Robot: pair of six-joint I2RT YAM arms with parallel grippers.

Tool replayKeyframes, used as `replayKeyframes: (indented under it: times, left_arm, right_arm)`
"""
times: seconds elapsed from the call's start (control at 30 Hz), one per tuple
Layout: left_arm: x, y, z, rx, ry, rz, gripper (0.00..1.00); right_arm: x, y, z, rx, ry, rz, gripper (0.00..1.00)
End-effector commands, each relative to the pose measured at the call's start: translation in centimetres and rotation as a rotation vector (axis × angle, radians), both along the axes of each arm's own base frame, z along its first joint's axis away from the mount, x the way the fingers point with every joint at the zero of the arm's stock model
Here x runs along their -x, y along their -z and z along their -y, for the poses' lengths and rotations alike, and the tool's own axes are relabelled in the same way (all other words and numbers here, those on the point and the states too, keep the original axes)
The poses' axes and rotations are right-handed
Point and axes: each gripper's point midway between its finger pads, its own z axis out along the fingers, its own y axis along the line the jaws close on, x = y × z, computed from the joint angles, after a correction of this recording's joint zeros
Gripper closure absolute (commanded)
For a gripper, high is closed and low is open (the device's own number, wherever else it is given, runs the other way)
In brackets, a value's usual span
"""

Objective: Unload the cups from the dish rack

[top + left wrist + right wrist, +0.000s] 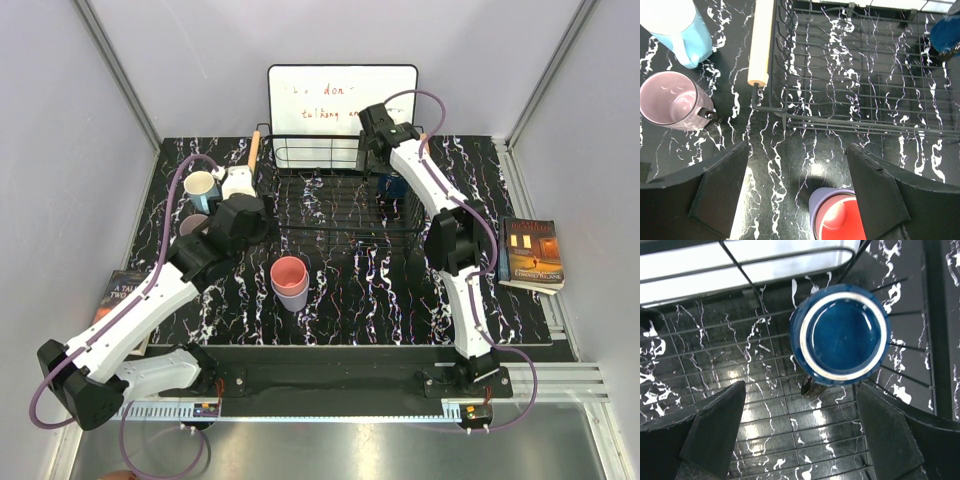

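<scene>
- The dish rack (pixel 335 215) is being shown at the back middle of the surface (pixel 380 300), with a wooden handle (pixel 761 42) running along its left side.
- The dark navy cup (pixel 840 335) is being carried by the rack. It is sitting on the grid bars in the back right corner.
- The right tool (pixel 800 440) is being held above the rack floor just beside that cup, with its jaws spread wide and nothing clasped between them.
- The left tool (pixel 797 200) is being held over the surface near the rack's front left corner, with its jaws likewise apart and empty.
- The salmon pink cup (pixel 289 272) is being cradled inside the lavender cup (pixel 294 300), in front of the rack.
- The light blue cup (pixel 200 187) and the mauve cup (pixel 670 100) are being borne by the surface left of the rack — both upright and near each other.
</scene>
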Motion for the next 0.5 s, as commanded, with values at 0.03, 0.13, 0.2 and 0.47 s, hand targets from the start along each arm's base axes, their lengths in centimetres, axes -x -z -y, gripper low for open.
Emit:
replayKeyframes:
  times: [0.03,0.13,0.2,0.47]
  left_arm:
    - [-0.4,-0.2,1.2,0.048,0.028,0.015,0.17]
    - [-0.3,-0.1,1.1,0.045,0.025,0.014,0.16]
    - [-0.3,0.0,1.1,0.048,0.024,0.011,0.16]
    - [-0.3,0.3,1.1,0.050,0.021,0.005,0.16]
  right_arm:
    - [1.2,1.8,-0.6,-0.042,0.011,-0.063,0.02]
    - [1.5,2.3,-0.7,-0.064,0.014,-0.059,0.05]
    - [2.3,3.0,-0.5,-0.071,0.020,-0.071,0.08]
    - [2.2,3.9,0.1,-0.057,0.050,-0.051,0.16]
